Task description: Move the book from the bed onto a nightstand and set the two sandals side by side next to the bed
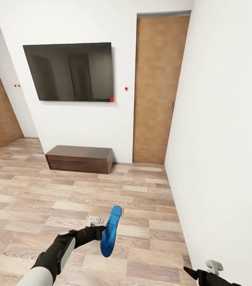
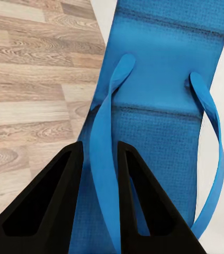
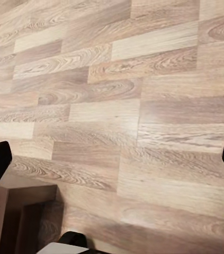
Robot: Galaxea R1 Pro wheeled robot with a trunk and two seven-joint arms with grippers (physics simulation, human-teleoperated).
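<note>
Sandal (image 1: 110, 232), one of the blue pair, hung above the wood floor (image 1: 30, 198), carried in the left pincer (image 1: 102, 231); the wrist view showed the two black fingers (image 2: 48, 211) closed on one strap (image 2: 104, 153), the sole lying just beyond them. By my reading, one sandal was lifted but not yet set down, and everything else remained to do. Low at the right, the right pincer (image 3: 112, 159) stood wide, empty, over bare floor.

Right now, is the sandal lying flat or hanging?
Hanging: the left gripper pinches one strap, and the sandal dangles upright above the floor.
</note>
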